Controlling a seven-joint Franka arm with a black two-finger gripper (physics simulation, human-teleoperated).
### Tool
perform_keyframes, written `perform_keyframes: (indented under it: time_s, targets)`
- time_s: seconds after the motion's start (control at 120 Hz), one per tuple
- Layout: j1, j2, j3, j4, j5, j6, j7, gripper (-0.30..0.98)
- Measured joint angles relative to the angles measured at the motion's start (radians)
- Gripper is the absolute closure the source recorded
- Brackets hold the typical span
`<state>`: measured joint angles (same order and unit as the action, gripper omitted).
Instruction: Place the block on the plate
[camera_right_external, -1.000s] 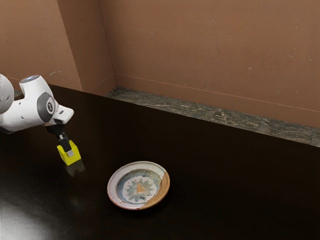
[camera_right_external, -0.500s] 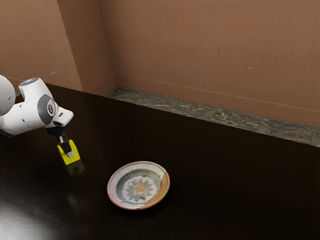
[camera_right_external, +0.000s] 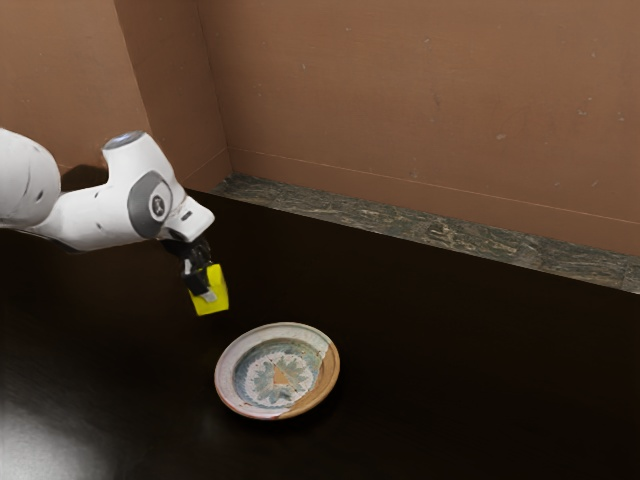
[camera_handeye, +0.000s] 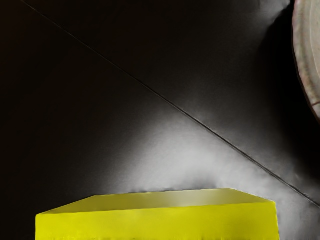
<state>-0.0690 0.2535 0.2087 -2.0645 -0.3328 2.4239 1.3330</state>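
Gripper (camera_right_external: 208, 291) closed on block (camera_right_external: 218, 289), fingers at opposite sides; block held tilted, above table (camera_right_external: 420, 400) — presumably for clearance over plate rim. Plate (camera_right_external: 280, 376) near, lower than gripper and ahead, face up, presumably ready to receive block. Round mark on arm (camera_right_external: 90, 218) — lettering too small to read.
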Motion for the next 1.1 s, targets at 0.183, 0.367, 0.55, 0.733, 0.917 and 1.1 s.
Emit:
perform_keyframes:
  time_s: [0.183,0.367,0.55,0.733,0.917,1.1]
  targets:
    - [-0.141,-0.067,-0.033,-0.089,0.000,0.006,-0.003,0.28]
    - [-0.221,-0.075,-0.069,-0.133,-0.003,0.028,-0.016,0.27]
    - [-0.232,-0.067,-0.082,-0.147,-0.011,0.049,-0.030,0.16]
    - [-0.233,-0.152,-0.075,-0.109,0.025,0.007,-0.051,0.07]
    - [-0.245,-0.214,-0.023,0.048,0.129,-0.176,-0.128,0.03]
    - [-0.227,-0.194,0.042,0.328,0.207,-0.497,-0.401,0.01]
